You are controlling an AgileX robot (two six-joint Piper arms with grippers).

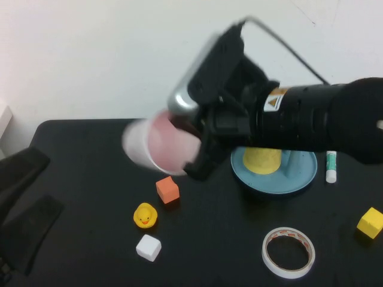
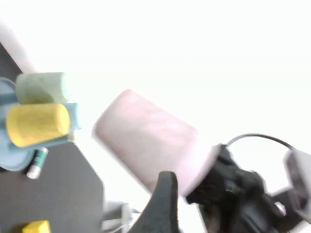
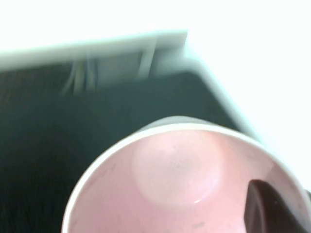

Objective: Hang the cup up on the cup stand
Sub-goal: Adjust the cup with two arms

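Hanging tilted above the table point(image 1: 90, 179), the cup point(image 1: 161, 143) is being clamped at its rim by the right gripper point(image 1: 200, 152), one finger point(image 3: 265, 206) inside. At its 3 o'clock is sitting the stand point(image 1: 299, 173), carrying a yellow cup point(image 1: 262, 158). The left gripper point(image 1: 24, 203) is resting at 8 o'clock; it is fully open.

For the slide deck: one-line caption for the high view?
Right gripper holds the pink cup tilted in mid-air, left of the cup stand; left gripper parked at table's left edge.
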